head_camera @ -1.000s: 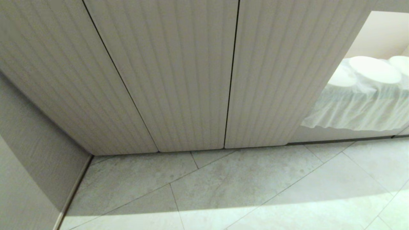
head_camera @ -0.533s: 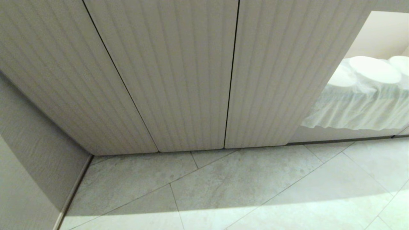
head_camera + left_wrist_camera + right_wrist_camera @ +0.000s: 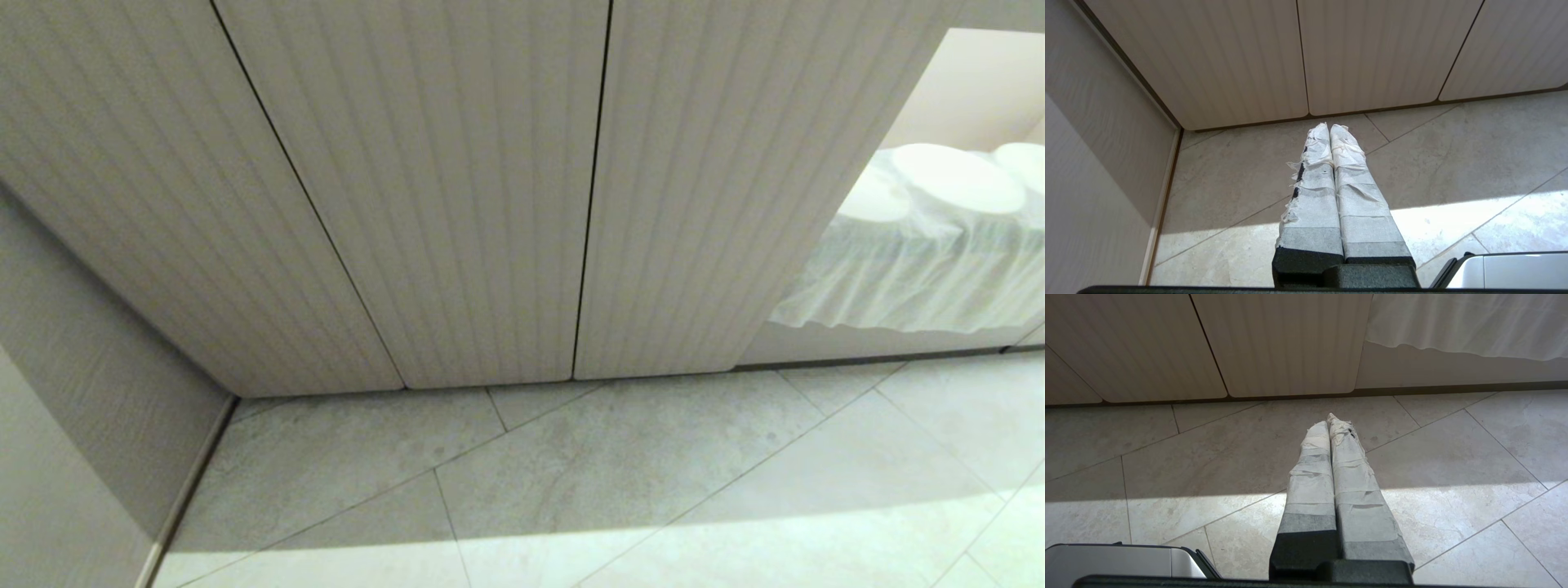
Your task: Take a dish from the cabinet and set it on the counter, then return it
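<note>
The cabinet (image 3: 457, 204) fills the head view, its ribbed beige doors closed and reaching down to the floor. The dish and the counter are out of view. Neither arm shows in the head view. In the left wrist view my left gripper (image 3: 1329, 127) hangs over the floor tiles a short way in front of the cabinet (image 3: 1372, 53), its white-taped fingers pressed together on nothing. In the right wrist view my right gripper (image 3: 1329, 418) is likewise shut and empty, facing the cabinet (image 3: 1286, 343).
A beige side wall (image 3: 73, 392) meets the cabinet at the left. At the right, a white gauzy cloth (image 3: 922, 278) carries pale round shapes (image 3: 955, 175) that I cannot identify. Grey floor tiles (image 3: 637, 474) lie in front, partly sunlit. A corner of my base (image 3: 1515, 271) shows.
</note>
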You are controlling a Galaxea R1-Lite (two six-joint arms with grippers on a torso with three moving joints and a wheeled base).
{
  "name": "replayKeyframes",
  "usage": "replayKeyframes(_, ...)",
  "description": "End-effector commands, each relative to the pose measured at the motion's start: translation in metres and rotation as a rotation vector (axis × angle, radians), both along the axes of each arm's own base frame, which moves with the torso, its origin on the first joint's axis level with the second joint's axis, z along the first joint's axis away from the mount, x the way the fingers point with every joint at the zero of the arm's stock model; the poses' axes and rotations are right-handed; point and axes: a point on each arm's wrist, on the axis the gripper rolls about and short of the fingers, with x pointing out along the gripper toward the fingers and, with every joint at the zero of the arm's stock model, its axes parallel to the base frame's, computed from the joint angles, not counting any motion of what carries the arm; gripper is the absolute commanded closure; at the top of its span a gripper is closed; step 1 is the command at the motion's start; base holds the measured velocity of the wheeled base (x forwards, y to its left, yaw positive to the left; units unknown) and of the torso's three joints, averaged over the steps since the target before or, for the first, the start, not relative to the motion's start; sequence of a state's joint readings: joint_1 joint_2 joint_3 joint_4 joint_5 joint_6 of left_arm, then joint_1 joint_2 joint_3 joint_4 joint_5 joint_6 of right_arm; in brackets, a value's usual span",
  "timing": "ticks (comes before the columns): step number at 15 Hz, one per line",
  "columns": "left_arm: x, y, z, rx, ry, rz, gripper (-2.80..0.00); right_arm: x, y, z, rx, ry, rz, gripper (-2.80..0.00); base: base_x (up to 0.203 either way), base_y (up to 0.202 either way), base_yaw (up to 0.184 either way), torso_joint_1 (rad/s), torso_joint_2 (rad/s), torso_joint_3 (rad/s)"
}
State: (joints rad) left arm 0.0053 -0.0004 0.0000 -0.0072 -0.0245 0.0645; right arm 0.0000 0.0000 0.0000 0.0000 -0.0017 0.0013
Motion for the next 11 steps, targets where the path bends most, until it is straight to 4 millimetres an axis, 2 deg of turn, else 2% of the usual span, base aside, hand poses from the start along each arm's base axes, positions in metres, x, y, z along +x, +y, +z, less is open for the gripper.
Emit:
replayKeyframes(1, 0.0000, 0.0000, 0.0001, 0.000, 0.000, 0.001, 0.00, 0.0000, 0.0000, 0.0002, 0.000, -0.002, 0.000, 0.00, 0.000, 0.000, 0.000, 0.000, 0.00, 0.000)
replayKeyframes(11, 0.0000, 0.0000, 0.0001, 0.000, 0.000, 0.001, 0.00, 0.0000, 0.0000, 0.0002, 0.000, -0.002, 0.000, 0.00, 0.000, 0.000, 0.000, 0.000, 0.00, 0.000)
